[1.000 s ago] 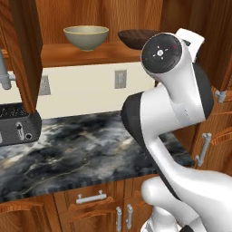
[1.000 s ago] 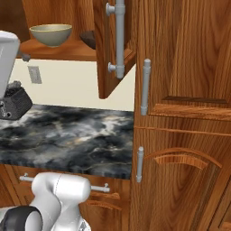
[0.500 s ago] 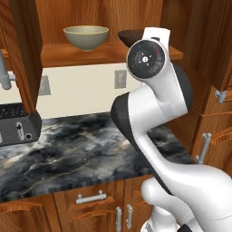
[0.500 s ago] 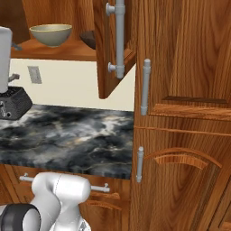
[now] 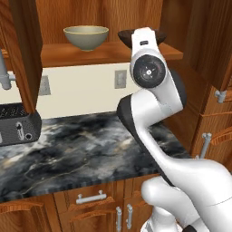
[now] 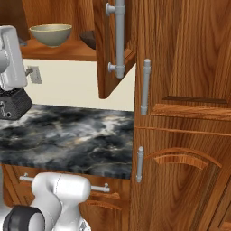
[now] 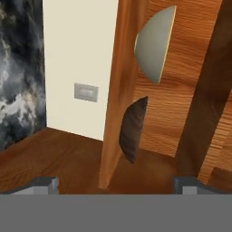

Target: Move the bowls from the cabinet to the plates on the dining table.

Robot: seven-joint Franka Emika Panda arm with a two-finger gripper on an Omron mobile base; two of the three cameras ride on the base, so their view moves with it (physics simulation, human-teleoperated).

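Note:
Two bowls stand on the open cabinet's shelf. The pale beige bowl is on the left and the dark brown bowl on the right, mostly covered by my white wrist. In the right base view the beige bowl is plain, while the dark bowl peeks past the open door. The hand view is rolled sideways: beige bowl, dark bowl, shelf edge. My gripper is open and empty, facing the dark bowl from short of the shelf. Plates and dining table are out of view.
A black toaster sits at the left of the marble worktop, under the other open cabinet door. Sockets mark the cream wall. Tall wooden cupboards with grey bar handles stand to the right, drawers below.
The wrist has swung left and a little down in front of the shelf, covering more of the dark bowl. Bowls and doors have not moved, and the jaws stay wide.

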